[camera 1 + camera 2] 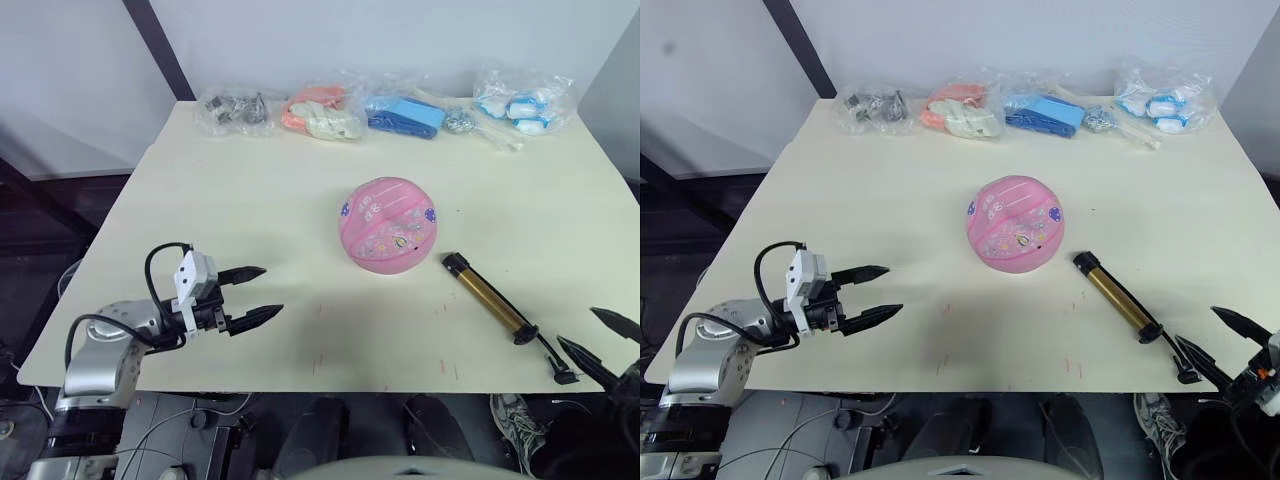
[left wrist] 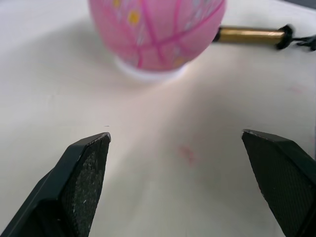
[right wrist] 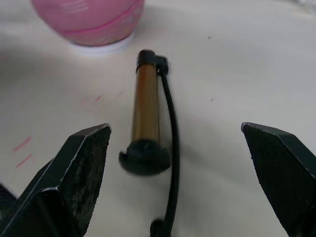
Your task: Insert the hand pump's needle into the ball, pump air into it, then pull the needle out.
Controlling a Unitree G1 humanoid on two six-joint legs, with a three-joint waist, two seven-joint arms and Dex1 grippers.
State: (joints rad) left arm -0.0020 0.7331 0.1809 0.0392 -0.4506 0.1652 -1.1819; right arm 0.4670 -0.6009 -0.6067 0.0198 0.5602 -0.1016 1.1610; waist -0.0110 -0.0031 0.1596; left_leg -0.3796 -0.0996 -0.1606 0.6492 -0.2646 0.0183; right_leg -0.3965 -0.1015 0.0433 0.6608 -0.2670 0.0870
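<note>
- Left tool (image 1: 255, 295): fingers spread apart and holding nothing, low over the surface (image 1: 250, 200), well to the left of the ball and nearer the front edge than it; its tips aim toward the ball.
- Bags at the far edge, behind the ball, in a row: a bag of dark metal bits (image 1: 235, 110) far left of it, an orange-and-cream bag (image 1: 322, 113) just left of straight behind, a blue bag (image 1: 405, 115) just right, and a white-and-blue bag (image 1: 522, 103) far right.
- Ball (image 1: 389, 224): pink, with small prints and stripes, resting near the middle of the surface on a pale ring (image 2: 148, 74); its top looks somewhat dented.
- Pump (image 1: 487, 297): lies flat just right of the ball and apart from it, its gold barrel slanting from a black cap nearest the ball toward the front right corner.
- Hose (image 3: 173, 148): thin and black, running alongside the barrel; the needle is too small to tell.
- Right tool (image 1: 600, 338): fingers wide apart, empty, at the front right edge, right of the ball and just past the pump's far end, touching neither.
</note>
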